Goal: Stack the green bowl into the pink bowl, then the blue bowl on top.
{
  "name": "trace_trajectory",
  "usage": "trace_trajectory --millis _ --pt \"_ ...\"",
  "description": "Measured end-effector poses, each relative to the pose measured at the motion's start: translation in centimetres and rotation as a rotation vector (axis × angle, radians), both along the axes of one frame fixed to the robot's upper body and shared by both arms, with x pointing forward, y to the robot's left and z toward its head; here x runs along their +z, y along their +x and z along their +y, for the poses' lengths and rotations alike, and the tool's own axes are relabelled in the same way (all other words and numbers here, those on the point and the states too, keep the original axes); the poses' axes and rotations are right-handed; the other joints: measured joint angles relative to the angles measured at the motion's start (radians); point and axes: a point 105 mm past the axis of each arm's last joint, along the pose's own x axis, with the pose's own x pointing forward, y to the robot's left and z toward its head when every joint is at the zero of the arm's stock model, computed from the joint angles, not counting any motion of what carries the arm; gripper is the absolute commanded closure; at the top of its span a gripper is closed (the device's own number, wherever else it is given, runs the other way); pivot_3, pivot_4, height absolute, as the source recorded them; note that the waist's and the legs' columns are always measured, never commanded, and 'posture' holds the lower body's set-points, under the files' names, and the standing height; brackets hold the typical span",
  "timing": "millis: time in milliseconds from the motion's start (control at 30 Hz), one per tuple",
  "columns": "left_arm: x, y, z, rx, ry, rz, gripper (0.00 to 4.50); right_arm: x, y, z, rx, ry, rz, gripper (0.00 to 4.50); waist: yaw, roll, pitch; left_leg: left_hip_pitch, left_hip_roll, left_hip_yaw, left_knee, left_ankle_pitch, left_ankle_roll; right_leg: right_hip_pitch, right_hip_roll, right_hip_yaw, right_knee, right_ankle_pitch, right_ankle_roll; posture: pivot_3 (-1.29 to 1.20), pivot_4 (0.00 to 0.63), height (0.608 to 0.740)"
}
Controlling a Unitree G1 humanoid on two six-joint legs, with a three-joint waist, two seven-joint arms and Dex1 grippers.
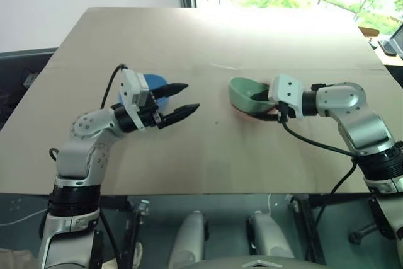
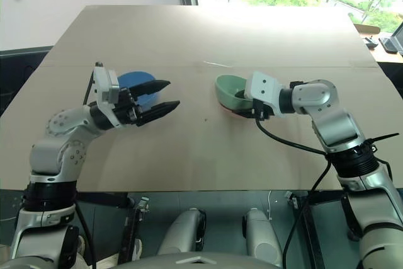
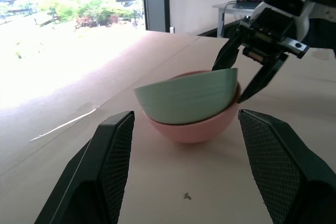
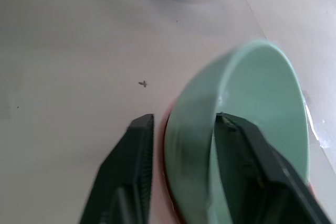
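Green bowl (image 4: 247, 129) tilted in pink bowl (image 3: 194, 127)

Surface (image 1: 208, 149): the green bowl (image 1: 245, 92) sits tilted inside the pink bowl (image 1: 252, 115), right of centre. Blue bowl (image 1: 154, 84) well apart to the left, at about the same depth. Right gripper (image 4: 184, 145) at the stack's right side, one of its fingers (image 4: 247, 150) inside the green bowl, one outside. Left gripper (image 1: 186, 97) just right of the blue bowl, between it and the stack.

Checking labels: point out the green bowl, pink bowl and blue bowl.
green bowl (image 3: 184, 97): left wrist view, outer wall.
pink bowl (image 3: 194, 128): left wrist view, lower outer wall.
blue bowl (image 2: 135, 81): right eye view, far rim.
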Motion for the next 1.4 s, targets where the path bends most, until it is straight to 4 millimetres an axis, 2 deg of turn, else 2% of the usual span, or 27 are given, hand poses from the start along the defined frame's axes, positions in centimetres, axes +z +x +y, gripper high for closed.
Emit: trace_trajectory --millis 33,100,200,267,400,467,533,633,733,833,867,967,1033,1267,1367,1400 --pt "0.2 0.5 0.3 0.046 0.015 -0.007 1.14 0.2 -0.3 0.1 0.002 0.007 0.003 0.49 0.000 0.000 0.000 0.000 0.000 0.000 0.000 0.000 0.000 0.000 0.000 0.000 0.000 0.000 0.000 0.00 0.150 0.740" --pt "0.2 1.7 1.1 0.182 0.073 0.000 1.14 1.5 -0.7 0.2 -0.006 0.072 -0.011 0.02 -0.001 0.000 0.000 0.000 0.000 -0.001 0.000 0.000 0.000 0.000 0.000 0.000 0.000 0.000 0.000 0.00 0.150 0.740" --pt "0.4 2.4 1.7 0.303 0.162 0.017 1.14 4.2 -1.2 0.3 -0.033 0.215 -0.055 0.02 -0.004 -0.001 0.000 0.000 0.000 -0.002 -0.001 0.000 0.000 0.000 0.000 0.000 0.000 0.000 0.000 0.00 0.150 0.740" --pt "0.5 2.4 2.1 0.358 0.273 0.049 1.14 5.3 -2.2 0.2 -0.038 0.309 -0.049 0.02 -0.004 -0.001 0.000 -0.001 0.000 -0.003 -0.001 0.000 0.000 0.000 0.001 -0.002 0.000 0.000 0.000 0.00 0.150 0.740" --pt "0.3 2.5 3.7 0.435 0.406 0.098 1.14 5.3 -2.8 -0.2 -0.056 0.382 -0.010 0.02 -0.004 -0.001 0.000 -0.001 0.000 -0.002 -0.001 0.000 0.000 0.000 0.001 -0.002 0.000 0.000 0.000 0.00 0.150 0.740" --pt "-0.4 2.1 5.7 0.549 0.611 0.210 1.14 5.0 -4.4 -1.1 -0.086 0.464 0.034 0.02 -0.002 -0.002 0.002 -0.002 0.000 -0.003 -0.002 0.000 0.000 -0.001 0.001 -0.002 -0.001 0.000 0.000 0.00 0.150 0.740" --pt "0.3 2.0 6.3 0.603 0.700 0.192 1.14 5.6 -4.8 -1.3 -0.099 0.494 0.030 0.02 -0.004 -0.002 0.002 -0.002 0.000 -0.002 -0.001 0.000 0.000 -0.001 0.001 -0.002 0.000 0.000 0.000 0.00 0.150 0.740" --pt "-0.2 1.9 6.7 0.629 0.776 0.208 1.14 5.9 -5.2 -1.5 -0.108 0.504 0.022 0.02 -0.005 -0.002 0.002 0.000 0.001 -0.001 -0.002 0.000 0.000 0.000 0.002 -0.001 0.000 0.000 0.000 0.00 0.150 0.740" --pt "-2.0 1.9 6.5 0.617 0.823 0.268 1.14 5.6 -5.2 -1.8 -0.128 0.494 0.034 0.02 -0.003 -0.003 0.002 -0.001 0.001 -0.001 -0.002 0.000 0.000 -0.001 0.002 -0.001 0.000 0.000 0.000 0.00 0.150 0.740" --pt "-2.9 2.0 6.2 0.599 0.837 0.286 1.83 5.6 -5.3 -1.8 -0.121 0.499 0.041 0.00 -0.003 -0.003 0.002 -0.001 0.001 -0.001 -0.001 0.000 0.000 -0.001 0.002 -0.001 -0.001 0.000 0.000 0.00 0.150 0.740" --pt "-3.1 2.1 6.1 0.595 0.836 0.291 2.45 5.6 -5.4 -1.8 -0.118 0.499 0.043 0.00 -0.003 -0.003 0.002 -0.001 0.001 -0.001 -0.001 0.000 0.000 -0.001 0.002 -0.001 -0.001 0.000 0.000 0.00 0.150 0.740" --pt "-3.4 2.4 6.0 0.589 0.837 0.296 3.79 5.7 -5.5 -1.9 -0.116 0.495 0.044 0.00 -0.003 -0.003 0.002 -0.001 0.001 -0.001 -0.001 0.000 0.000 -0.001 0.002 -0.001 0.000 0.000 0.000 0.00 0.150 0.740" --pt "-3.4 2.5 6.0 0.584 0.839 0.297 4.45 5.7 -5.5 -1.9 -0.115 0.490 0.044 0.00 -0.003 -0.003 0.002 -0.001 0.001 -0.001 -0.001 0.000 0.000 -0.001 0.002 -0.001 -0.001 0.000 0.000 0.00 0.150 0.740" --pt "-3.3 2.5 5.4 0.530 0.821 0.310 4.45 5.4 -5.8 -2.1 -0.124 0.480 0.053 0.00 -0.002 -0.003 0.002 -0.002 0.001 -0.001 -0.001 0.000 0.000 -0.001 0.002 -0.001 -0.001 0.000 0.000 0.00 0.150 0.740" --pt "-2.5 2.6 3.4 0.435 0.739 0.278 4.45 5.2 -5.9 -2.5 -0.143 0.466 0.053 0.00 0.004 -0.003 0.002 -0.002 0.001 -0.002 -0.001 0.000 0.000 -0.001 0.001 -0.002 -0.001 0.000 0.000 0.00 0.150 0.740" --pt "-1.8 2.6 1.9 0.366 0.675 0.245 4.45 5.1 -6.1 -2.8 -0.155 0.460 0.047 0.00 0.008 -0.003 0.002 -0.003 0.000 -0.002 0.000 0.000 0.000 -0.001 0.001 -0.002 -0.001 0.000 0.000 0.00 0.150 0.740"
